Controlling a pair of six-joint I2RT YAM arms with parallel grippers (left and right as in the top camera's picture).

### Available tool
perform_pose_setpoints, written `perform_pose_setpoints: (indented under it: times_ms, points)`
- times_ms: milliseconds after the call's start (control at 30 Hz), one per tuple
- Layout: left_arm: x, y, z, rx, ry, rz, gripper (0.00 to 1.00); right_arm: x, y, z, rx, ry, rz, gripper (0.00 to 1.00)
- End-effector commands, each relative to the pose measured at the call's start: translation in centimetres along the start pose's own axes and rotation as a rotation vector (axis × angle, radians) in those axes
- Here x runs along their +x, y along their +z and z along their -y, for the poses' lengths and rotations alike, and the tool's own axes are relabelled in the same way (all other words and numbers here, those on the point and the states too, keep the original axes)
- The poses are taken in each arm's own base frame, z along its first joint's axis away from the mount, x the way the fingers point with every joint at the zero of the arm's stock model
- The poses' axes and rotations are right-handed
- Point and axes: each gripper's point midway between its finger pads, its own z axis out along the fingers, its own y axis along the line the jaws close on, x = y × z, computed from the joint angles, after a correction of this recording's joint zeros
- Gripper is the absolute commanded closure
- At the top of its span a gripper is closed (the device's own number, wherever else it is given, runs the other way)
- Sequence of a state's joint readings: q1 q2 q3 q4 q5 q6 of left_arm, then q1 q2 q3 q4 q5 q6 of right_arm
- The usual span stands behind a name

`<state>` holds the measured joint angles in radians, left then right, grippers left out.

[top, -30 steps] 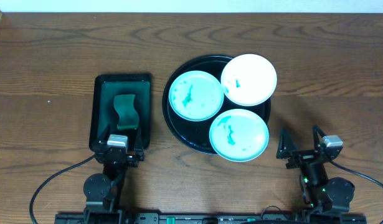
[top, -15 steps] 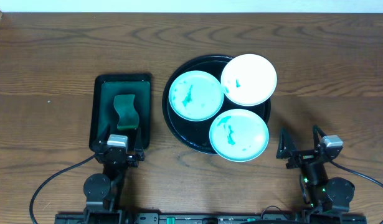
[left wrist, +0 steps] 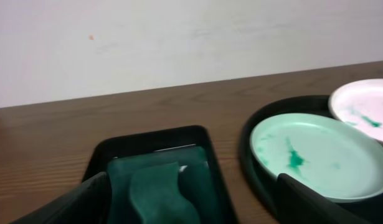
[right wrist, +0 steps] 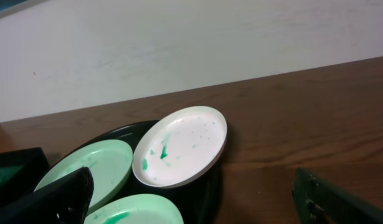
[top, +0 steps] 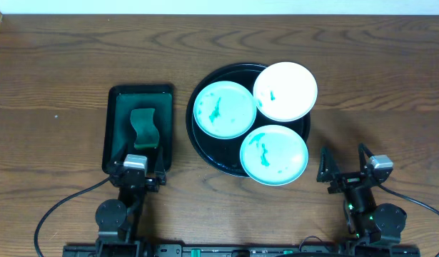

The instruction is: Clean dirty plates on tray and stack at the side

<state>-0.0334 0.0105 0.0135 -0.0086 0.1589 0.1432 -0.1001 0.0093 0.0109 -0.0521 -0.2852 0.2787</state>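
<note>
— Overhead view, biggest thing first: what fills the frame?

— Brown wooden table [top: 62, 57], edge to edge. On it, just right of centre, sits the round black tray [top: 205, 151] with its raised rim.

— And to the left of that?

— A smaller green tray [top: 112, 128], rectangular, close beside the black one but not touching it.

— Where are the plates?

— All three are on the black tray. The white plate [top: 285, 91] is at its upper right, hanging over the rim, with a small green smear. The upper mint plate [top: 224, 109] lies at the tray's left side and has a green streak. The lower mint plate [top: 273, 155] is at the bottom, poking past the rim, with several green marks. Their edges meet in the middle; the right wrist view shows the white one tilted.

— Anything in the green tray?

— A dark green sponge [top: 143, 128], lying flat near its centre.

— The arms?

— The left gripper [top: 137, 165] is at the lower left, over the green tray's near end, fingers spread wide and holding nothing. The right gripper [top: 343, 165] is at the lower right, over bare wood, apart from the black tray, fingers likewise spread and empty.
</note>
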Motion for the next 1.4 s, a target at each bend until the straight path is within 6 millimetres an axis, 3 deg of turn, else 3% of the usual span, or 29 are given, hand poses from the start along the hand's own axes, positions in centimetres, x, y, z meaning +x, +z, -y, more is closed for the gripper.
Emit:
perform_pose_setpoints:
  times_ms: [0,267,400,667,867,1000,1133,1267,1367]
  points:
    - [1.1,-0.2,2.7,0.159,-0.093,-0.038,0.17,0.3,0.0,0.0,-0.005,0.014,-0.008,0.01]
    - [1.0,-0.3,3.2,0.188,-0.117,-0.038,0.17,0.2,0.0,0.0,-0.006,0.014,-0.007,0.01]
    - [1.0,-0.3,3.2,0.188,-0.117,-0.039,0.17,-0.3,0.0,1.6,0.087,-0.024,0.025,0.01]
    - [1.0,-0.3,3.2,0.187,-0.125,-0.040,0.17,-0.1,-0.2,-2.5,-0.139,-0.058,-0.010,0.01]
    - [1.9,0.0,3.3,0.183,-0.236,-0.103,0.17,-4.9,-0.2,-5.3,-0.222,-0.188,-0.026,0.01]
    - [1.0,0.3,3.2,0.180,-0.262,-0.155,0.17,-8.0,1.9,-6.5,-0.267,-0.182,-0.144,0.01]
    - [-1.4,1.3,2.9,0.177,-0.276,-0.228,0.17,-9.5,5.1,-6.8,-0.282,-0.079,-0.346,0.01]
    - [-3.3,2.8,2.6,0.171,-0.303,-0.365,0.17,-9.3,7.6,-7.0,-0.285,0.045,-0.583,0.01]
    - [-4.3,4.5,2.3,0.163,-0.334,-0.532,0.17,-7.7,9.4,-7.8,-0.302,0.048,-0.767,0.01]
